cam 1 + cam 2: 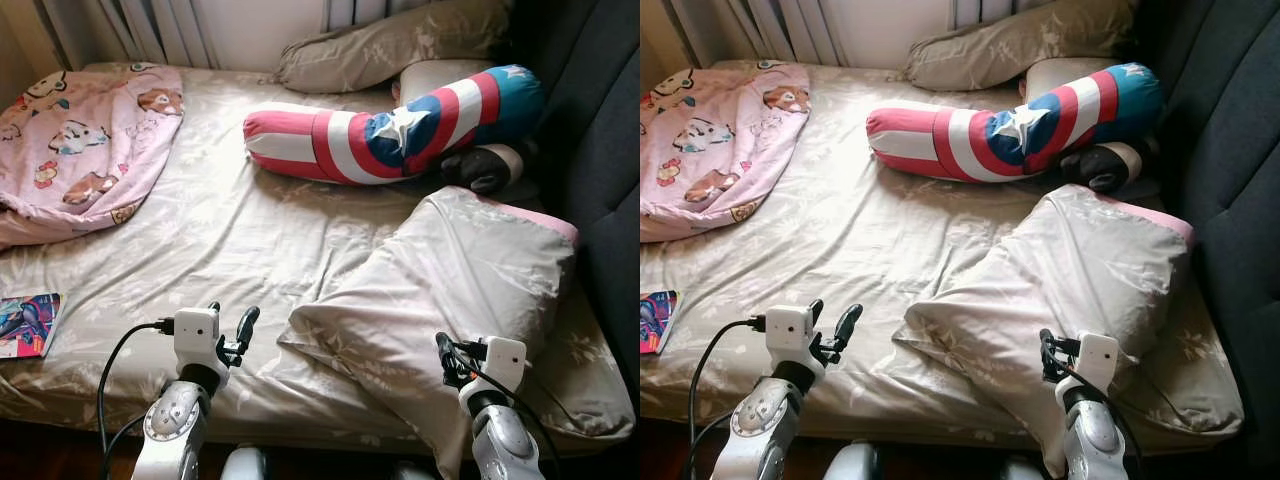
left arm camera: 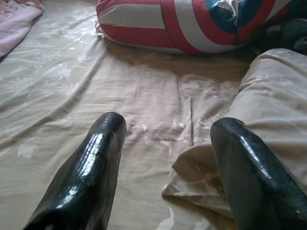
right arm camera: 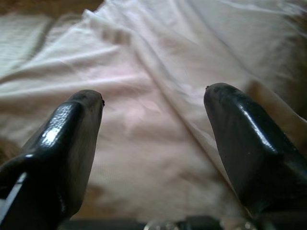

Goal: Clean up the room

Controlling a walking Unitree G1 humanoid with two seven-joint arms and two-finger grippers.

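Left hand point(image 1: 232, 322) spread open above the bed point(image 1: 230, 240), right hand point(image 3: 153, 143) open over the beige pillow point(image 1: 450, 280), striped bolster point(image 1: 390, 125) beyond.

Open sheet is left on the bed point(image 1: 230, 230) between the pink blanket point(image 1: 85, 140) and the crumpled pillow point(image 1: 450, 290); passage beyond is blocked by the striped bolster point(image 1: 390, 125).
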